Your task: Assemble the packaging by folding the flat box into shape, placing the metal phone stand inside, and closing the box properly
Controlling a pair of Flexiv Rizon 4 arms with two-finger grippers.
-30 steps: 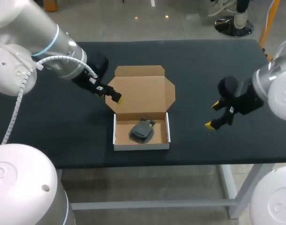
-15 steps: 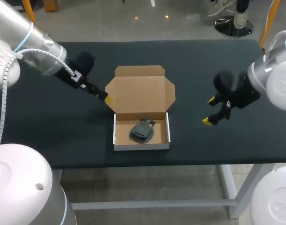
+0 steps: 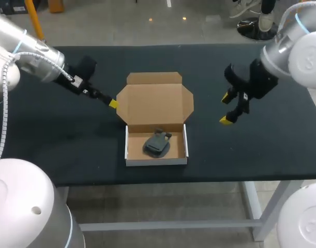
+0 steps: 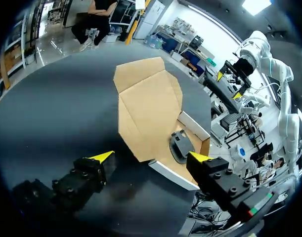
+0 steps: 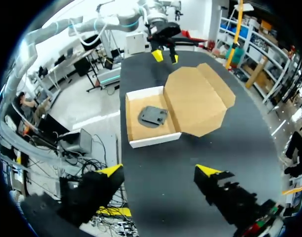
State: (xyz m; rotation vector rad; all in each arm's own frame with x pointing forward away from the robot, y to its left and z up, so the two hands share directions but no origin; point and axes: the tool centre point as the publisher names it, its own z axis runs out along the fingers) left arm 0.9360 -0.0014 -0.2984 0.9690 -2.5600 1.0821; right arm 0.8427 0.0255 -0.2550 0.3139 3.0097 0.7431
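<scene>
Progress: box tray folded up, stand lying inside it, mid-table near my edge. Left to do: fold the lid over and tuck it.

The lid lay flat, hinged at the tray's far wall, pointing away from me. I judged the stand's long axis diagonal, narrow end toward the far right corner.

Left gripper was spread and empty, just beside the lid's left flap. Right gripper was spread and empty, well right of the box.

Phone stand sits in box tray, mid-table. Lid lies flat behind the tray — left gripper just beside it at left, right gripper well apart at right.
</scene>
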